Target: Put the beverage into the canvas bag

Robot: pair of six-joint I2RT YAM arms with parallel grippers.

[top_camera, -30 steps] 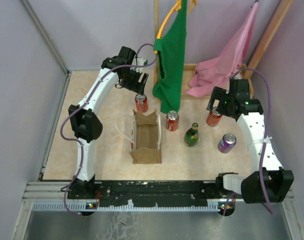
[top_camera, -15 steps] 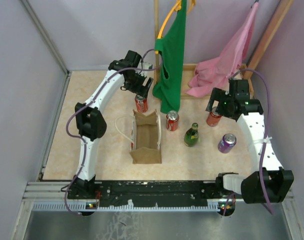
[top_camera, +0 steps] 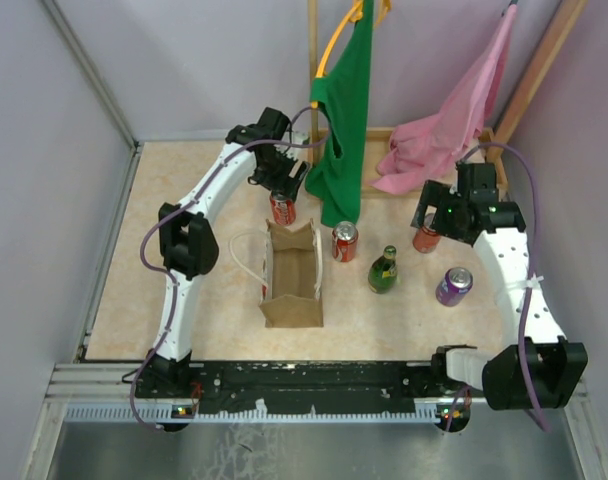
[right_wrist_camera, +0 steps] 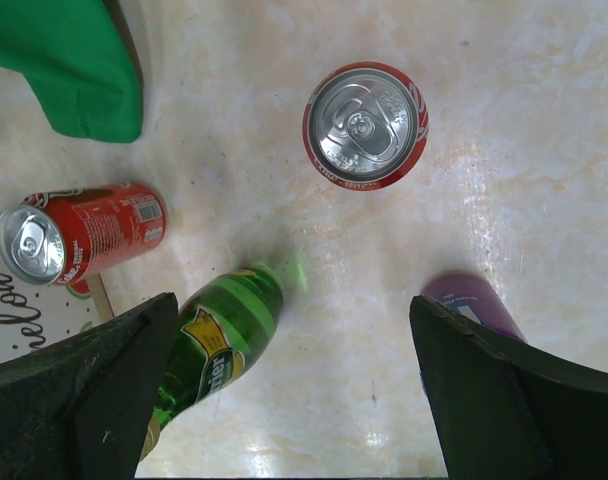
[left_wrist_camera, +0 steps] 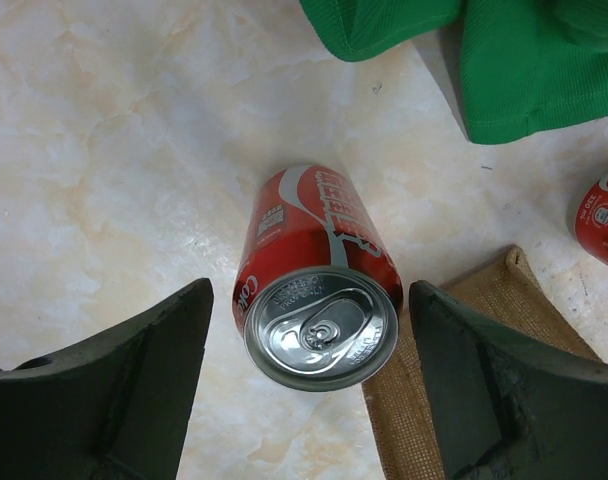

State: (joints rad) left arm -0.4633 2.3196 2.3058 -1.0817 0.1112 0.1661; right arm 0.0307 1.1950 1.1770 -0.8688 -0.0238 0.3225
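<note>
The tan canvas bag (top_camera: pixel 292 275) stands open at the table's middle, its white handle at its left; a corner of it shows in the left wrist view (left_wrist_camera: pixel 464 380). A red cola can (top_camera: pixel 283 208) stands upright just behind the bag. My left gripper (top_camera: pixel 282 185) is open right above it; the can (left_wrist_camera: pixel 319 290) sits between the two fingers without touching them. My right gripper (top_camera: pixel 446 212) is open and empty, hovering over another red can (top_camera: pixel 427 233), which shows upright in the right wrist view (right_wrist_camera: pixel 365 125).
A third red can (top_camera: pixel 344 241), a green bottle (top_camera: pixel 383 270) and a purple can (top_camera: pixel 453 286) stand right of the bag. A green shirt (top_camera: pixel 342 110) hangs close by my left gripper. A pink cloth (top_camera: pixel 449 125) lies at the back right.
My left arm has moved right and slightly forward, bringing the open gripper over the red can behind the bag. The right arm has barely moved.
</note>
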